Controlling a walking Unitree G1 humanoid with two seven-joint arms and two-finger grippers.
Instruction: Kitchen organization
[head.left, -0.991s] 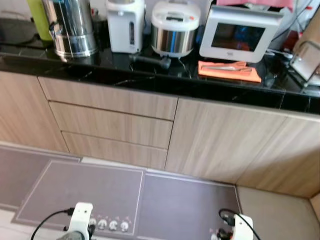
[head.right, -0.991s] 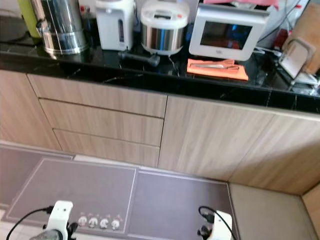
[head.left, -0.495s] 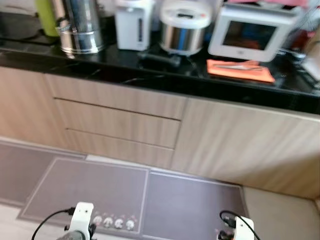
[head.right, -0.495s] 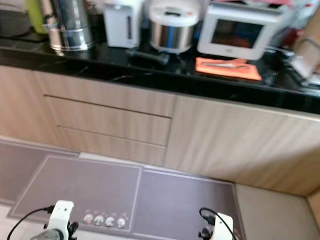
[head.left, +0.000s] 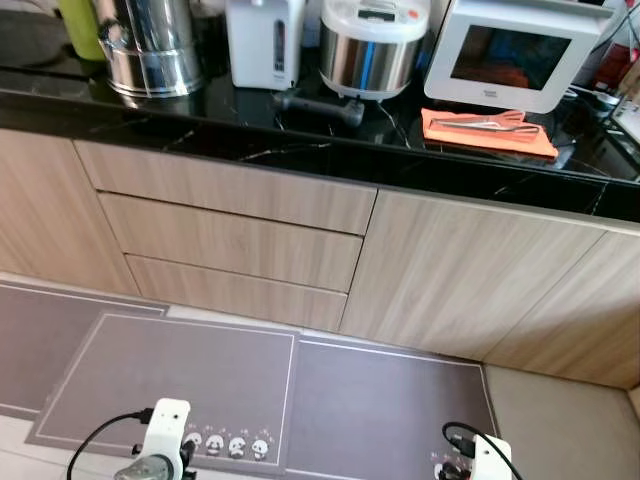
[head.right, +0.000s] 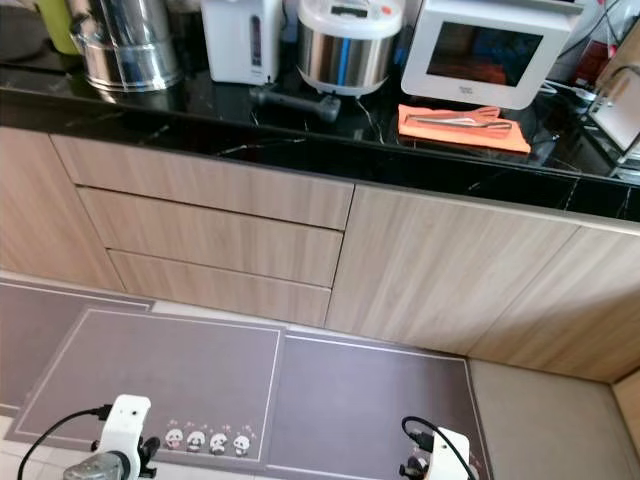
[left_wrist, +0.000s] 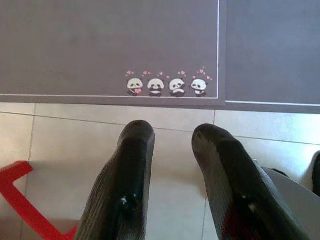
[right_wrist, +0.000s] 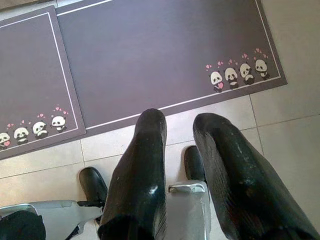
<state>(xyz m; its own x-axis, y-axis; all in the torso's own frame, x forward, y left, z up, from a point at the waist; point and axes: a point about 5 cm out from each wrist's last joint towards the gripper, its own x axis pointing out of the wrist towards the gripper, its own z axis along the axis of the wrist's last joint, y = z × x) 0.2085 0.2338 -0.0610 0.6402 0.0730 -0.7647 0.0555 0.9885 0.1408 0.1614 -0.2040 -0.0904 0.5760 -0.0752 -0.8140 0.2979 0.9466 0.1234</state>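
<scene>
Kitchen counter, black and glossy, carries a steel urn, white kettle, rice cooker, small oven, and tongs on an orange cloth just before that oven. Whether sorting is finished or pending, I cannot judge. Below the counter's edge, drawers are closed; floor mats leave standing room. Left gripper and right gripper hang low, slightly parted, empty.

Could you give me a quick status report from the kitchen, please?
Both arms moving, left gripper and right gripper open, empty, over the floor mats. Facing the counter: tongs on orange cloth. Nothing in the way.
</scene>
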